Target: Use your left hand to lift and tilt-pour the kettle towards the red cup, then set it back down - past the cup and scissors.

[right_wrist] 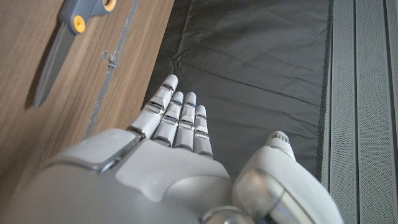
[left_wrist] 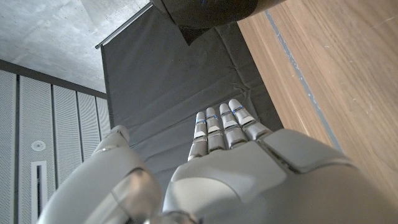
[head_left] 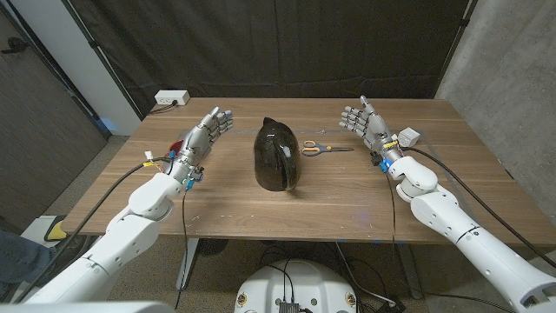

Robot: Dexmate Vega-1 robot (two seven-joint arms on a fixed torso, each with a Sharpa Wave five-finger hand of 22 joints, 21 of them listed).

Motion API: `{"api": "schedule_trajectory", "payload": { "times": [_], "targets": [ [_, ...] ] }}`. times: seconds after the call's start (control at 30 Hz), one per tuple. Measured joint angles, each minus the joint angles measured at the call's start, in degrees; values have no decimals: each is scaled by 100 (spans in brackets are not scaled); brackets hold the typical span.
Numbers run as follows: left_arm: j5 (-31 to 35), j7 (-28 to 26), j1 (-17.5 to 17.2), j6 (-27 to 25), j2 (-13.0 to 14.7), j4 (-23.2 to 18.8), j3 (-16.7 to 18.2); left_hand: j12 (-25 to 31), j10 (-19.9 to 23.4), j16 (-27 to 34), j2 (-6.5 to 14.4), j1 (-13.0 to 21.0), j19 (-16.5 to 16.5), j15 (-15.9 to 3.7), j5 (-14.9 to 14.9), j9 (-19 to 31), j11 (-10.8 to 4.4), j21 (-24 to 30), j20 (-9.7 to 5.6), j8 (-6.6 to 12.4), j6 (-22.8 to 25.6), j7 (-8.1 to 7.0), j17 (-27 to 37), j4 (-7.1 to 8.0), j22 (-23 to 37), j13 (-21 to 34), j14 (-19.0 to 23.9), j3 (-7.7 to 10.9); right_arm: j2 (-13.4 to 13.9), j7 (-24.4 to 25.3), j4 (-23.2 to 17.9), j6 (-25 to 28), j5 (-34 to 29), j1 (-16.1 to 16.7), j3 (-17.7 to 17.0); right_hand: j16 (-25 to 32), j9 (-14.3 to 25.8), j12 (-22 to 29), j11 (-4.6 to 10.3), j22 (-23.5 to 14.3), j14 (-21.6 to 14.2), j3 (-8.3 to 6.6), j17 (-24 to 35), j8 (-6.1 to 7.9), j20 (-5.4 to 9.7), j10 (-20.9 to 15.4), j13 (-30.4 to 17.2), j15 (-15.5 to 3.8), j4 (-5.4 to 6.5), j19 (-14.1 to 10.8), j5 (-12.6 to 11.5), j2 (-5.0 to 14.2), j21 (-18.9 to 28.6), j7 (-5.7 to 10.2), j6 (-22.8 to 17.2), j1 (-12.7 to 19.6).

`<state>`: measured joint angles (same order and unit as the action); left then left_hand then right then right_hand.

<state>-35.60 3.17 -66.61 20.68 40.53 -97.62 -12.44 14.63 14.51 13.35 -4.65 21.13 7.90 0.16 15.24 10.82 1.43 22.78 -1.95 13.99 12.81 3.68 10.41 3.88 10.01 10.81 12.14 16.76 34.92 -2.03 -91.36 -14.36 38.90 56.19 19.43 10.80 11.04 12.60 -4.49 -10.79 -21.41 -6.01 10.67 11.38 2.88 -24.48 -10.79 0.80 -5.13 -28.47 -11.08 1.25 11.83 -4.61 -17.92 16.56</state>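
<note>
A black kettle point(head_left: 276, 155) stands at the middle of the wooden table point(head_left: 347, 200); its dark body point(left_wrist: 211, 9) also shows in the left wrist view. Grey scissors with orange-lined handles point(head_left: 323, 148) lie just to its right and appear again as scissors point(right_wrist: 71, 43) in the right wrist view. A red cup point(head_left: 176, 145) peeks out behind my left wrist, mostly hidden. My left hand point(head_left: 208, 130) hovers left of the kettle, fingers stretched and apart, holding nothing; its palm point(left_wrist: 236, 162) shows up close. My right hand point(head_left: 367, 122) stands open right of the scissors, also seen from the palm side.
A white power strip point(head_left: 171, 98) sits at the table's back left corner. A small white box point(head_left: 408, 136) lies by my right wrist. A black curtain point(head_left: 287, 43) hangs behind the table. Bare wood stretches in front of the kettle.
</note>
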Motion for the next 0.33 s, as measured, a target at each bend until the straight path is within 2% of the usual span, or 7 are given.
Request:
{"api": "schedule_trajectory", "payload": {
  "times": [0.13, 0.33],
  "targets": [
    [-38, 40, 369, -139, -125, 255, -207, 0, 1, 0, -37, 37, 9, -6, 0, 0, -1, 0, -9, 0, 52, -9, 0, -24, 0, 0, 5, -24, -3, -87, 40, -48, 80, -13, -28, 0, 0, 0, 0, 0, 0, 0, 0, 0, -20, 0, 0, 0, 0, -58, 0, 0, 27, 0, 0, 0],
    [-96, 122, 648, -320, -212, 452, -379, 0, 19, -1, -37, 37, 8, -5, 0, 0, -18, 0, -9, 0, 62, 0, 0, -24, 0, 0, 5, -24, -6, -131, 60, -130, 139, -2, -102, 0, 0, 0, 0, 0, 0, 0, 0, 0, -20, 0, 0, 0, 0, -57, 0, 0, 27, 0, 0, 0]
  ]
}}
